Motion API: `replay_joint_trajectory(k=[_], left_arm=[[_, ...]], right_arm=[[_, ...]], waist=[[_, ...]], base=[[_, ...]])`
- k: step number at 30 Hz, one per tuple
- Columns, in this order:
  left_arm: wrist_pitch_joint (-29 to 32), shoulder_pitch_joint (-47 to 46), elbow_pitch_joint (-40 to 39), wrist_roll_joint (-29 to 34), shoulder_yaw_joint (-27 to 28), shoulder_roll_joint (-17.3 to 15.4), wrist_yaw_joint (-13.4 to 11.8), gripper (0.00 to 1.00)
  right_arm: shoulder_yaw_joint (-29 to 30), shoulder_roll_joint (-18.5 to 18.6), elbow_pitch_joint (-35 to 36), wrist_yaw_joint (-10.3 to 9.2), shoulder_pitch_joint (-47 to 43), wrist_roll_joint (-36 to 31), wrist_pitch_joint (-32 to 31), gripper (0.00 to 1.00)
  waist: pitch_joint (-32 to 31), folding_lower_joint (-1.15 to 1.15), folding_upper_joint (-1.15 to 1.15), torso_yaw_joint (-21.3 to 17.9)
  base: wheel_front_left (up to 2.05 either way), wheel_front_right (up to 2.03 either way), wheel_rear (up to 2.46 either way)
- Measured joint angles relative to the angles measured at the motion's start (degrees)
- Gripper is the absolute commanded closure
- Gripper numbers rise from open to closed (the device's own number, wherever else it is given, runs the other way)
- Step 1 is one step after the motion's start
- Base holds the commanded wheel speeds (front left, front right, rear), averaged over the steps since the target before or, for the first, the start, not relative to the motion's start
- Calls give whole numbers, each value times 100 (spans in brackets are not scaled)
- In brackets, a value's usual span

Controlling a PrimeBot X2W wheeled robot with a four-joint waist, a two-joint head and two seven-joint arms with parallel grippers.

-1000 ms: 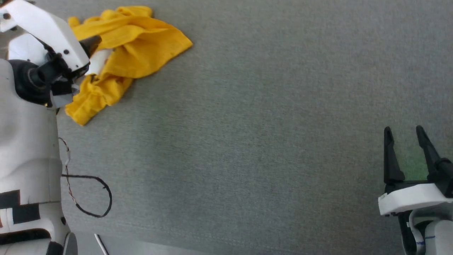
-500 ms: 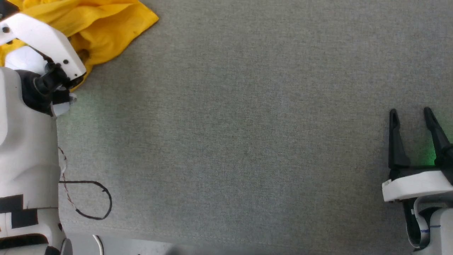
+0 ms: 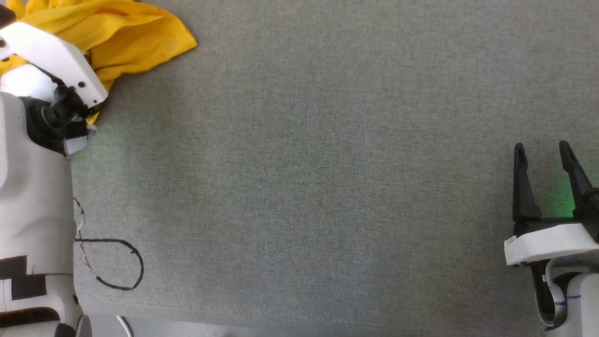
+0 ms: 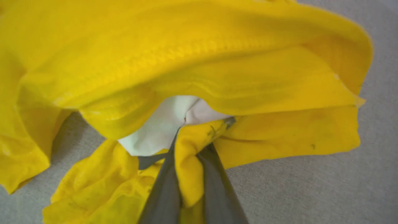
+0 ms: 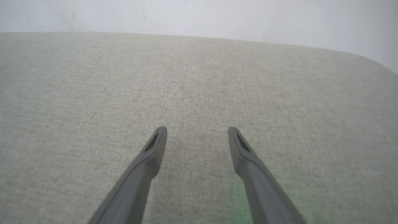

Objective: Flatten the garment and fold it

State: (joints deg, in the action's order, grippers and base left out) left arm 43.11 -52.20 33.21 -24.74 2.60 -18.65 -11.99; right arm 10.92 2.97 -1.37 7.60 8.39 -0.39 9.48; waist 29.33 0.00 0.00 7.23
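Observation:
The garment (image 3: 135, 32) is a crumpled bright yellow heap at the top left of the grey cloth table (image 3: 318, 154), partly behind my white left arm (image 3: 51, 51). In the left wrist view, the garment (image 4: 217, 62) lies bunched with a white patch (image 4: 161, 124) showing under a fold. My left gripper (image 4: 199, 133) is shut on a pinch of yellow fabric that sticks out between its two fingers. My right gripper (image 3: 540, 150) stands open at the lower right, far from the garment, with nothing between its fingers (image 5: 155, 146).
A black cable loop (image 3: 117, 262) hangs beside my left arm near the table's front edge (image 3: 234, 325). In the right wrist view, a pale wall (image 5: 199, 15) rises behind the table's far edge, which rounds off at the right corner (image 5: 373, 62).
The garment sits higher and further left in the picture. My left gripper has shut on a fold of the garment. The right gripper stays open.

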Motion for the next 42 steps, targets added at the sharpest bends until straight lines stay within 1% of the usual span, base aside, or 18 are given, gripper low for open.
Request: replay_joint_trajectory(k=[6,15,19,22,25,27,32,34,37,42], left_arm=[[-244,-5,-104,-11,-64,-60,237,100],[-521,-130,-550,-42,-162,-164,494,100],[-565,-155,-684,-40,-248,-186,589,100],[-557,-202,-803,-40,-308,-181,601,100],[-547,-235,-956,-43,-410,-144,710,100],[-526,-246,-1061,-74,-492,-73,790,100],[-589,-353,-1385,-151,-676,230,851,100],[-584,-365,-1500,-168,-781,343,913,100],[-580,-365,-1740,-200,-937,522,920,100],[-506,-296,-2201,-280,-1280,915,964,100]], right_arm=[[-20,0,-243,0,-2,109,120,0],[-53,0,-708,1,-54,364,326,0],[-64,0,-904,0,-110,453,410,0],[-62,0,-1049,0,-183,538,453,0],[-66,1,-1170,1,-238,605,478,0],[-60,0,-1241,0,-313,627,486,0],[-32,1,-1329,0,-484,662,521,0],[-24,1,-1357,0,-537,686,524,0],[-32,1,-1351,0,-577,711,525,0],[-45,1,-1334,0,-648,760,525,0]], waist=[[-308,0,0,-17],[-892,-1,0,-86],[-1172,-1,0,-141],[-1391,-1,0,-193],[-1613,-1,0,-254],[-1760,-1,0,-300],[-2096,-2,0,-441],[-2209,-2,0,-509],[-2346,-2,0,-625],[-2524,-1,0,-808]], base=[[0,0,0],[0,0,0],[0,0,0],[0,0,0],[0,0,0],[0,0,0],[0,0,0],[0,0,0],[0,0,0],[0,0,0]])
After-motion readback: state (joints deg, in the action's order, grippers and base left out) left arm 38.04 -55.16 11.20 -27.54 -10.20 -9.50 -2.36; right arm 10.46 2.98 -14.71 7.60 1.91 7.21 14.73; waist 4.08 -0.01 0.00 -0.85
